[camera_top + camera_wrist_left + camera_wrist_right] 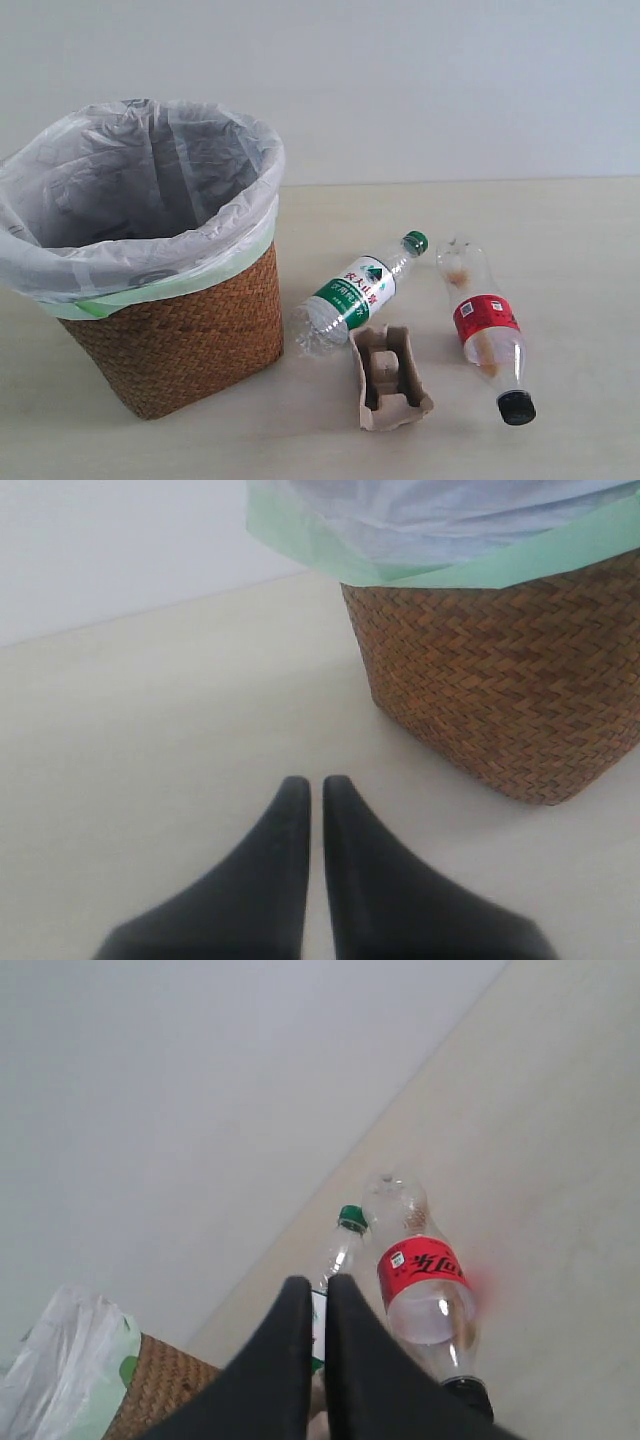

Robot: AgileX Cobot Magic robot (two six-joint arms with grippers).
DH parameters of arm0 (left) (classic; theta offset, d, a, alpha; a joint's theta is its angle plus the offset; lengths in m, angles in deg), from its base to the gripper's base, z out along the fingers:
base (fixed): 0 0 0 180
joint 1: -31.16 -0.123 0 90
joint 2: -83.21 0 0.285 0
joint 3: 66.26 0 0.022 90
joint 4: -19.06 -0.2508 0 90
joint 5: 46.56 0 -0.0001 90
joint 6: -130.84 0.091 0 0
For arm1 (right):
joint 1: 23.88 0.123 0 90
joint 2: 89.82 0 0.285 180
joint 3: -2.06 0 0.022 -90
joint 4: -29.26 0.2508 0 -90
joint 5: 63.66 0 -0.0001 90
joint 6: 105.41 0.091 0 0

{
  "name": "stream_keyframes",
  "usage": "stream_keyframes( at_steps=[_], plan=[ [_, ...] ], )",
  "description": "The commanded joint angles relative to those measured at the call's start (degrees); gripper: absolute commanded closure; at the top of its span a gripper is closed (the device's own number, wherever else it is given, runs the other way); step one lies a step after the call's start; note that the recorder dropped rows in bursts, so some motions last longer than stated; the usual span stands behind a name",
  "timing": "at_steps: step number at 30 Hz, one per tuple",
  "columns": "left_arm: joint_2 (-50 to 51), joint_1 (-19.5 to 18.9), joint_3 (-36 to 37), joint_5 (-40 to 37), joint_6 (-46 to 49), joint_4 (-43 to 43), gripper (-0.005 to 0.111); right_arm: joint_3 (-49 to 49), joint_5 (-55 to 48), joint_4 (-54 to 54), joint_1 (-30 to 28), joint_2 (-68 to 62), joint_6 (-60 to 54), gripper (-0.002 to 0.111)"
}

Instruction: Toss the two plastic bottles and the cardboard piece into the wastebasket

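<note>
Pale cream table (pixel 570 230) runs back to a plain white wall (pixel 450 80). Over it the left claw (pixel 315 785) hangs with its two black fingers (pixel 285 825) drawn together, only a thin slit between them and nothing caught there. Bare table lies under it, and the square-sided brown woven wicker wastebasket (pixel 500 680) stands near, just past the tips. The right claw (pixel 318 1285) is pressed together as well, and empty, poised above the bottles. Nearest it lies the small clear plastic bottle with green-and-white label and green cap (pixel 340 1245), partly hidden behind the claw. Just beside that is the small clear plastic bottle with red label and black cap (pixel 425 1280). Looking at the whole table, both bottles lie on their sides to the right of the wastebasket. The green-capped one has its crumpled base just beside the basket's foot and its cap pointing toward the wall. The red-labelled one lies farther right, black cap toward the near edge. The small grey-brown moulded pulp cardboard piece (pixel 392 378) sits in front of the green-capped bottle's base, touching or nearly so; I can't tell which. A translucent white plastic bag with a pale green band (pixel 130 170) lines the wastebasket, folded over its rim.
</note>
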Motion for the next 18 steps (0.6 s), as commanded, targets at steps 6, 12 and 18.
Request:
stream_keyframes(
  at_steps=[6, 12, 18],
  plan=[
    [-0.11, -0.17, 0.22, 0.48, -0.54, 0.49, 0.103, 0.0, 8.31, -0.32, -0.06, 0.25, 1.62, 0.107],
    [-0.11, -0.17, 0.22, 0.48, -0.54, 0.49, 0.103, 0.0, 9.53, -0.44, -0.06, 0.25, 5.26, 0.107],
    [-0.11, -0.17, 0.22, 0.48, -0.54, 0.49, 0.103, 0.0, 9.1, -0.47, -0.06, 0.25, 3.27, 0.107]
  ],
)
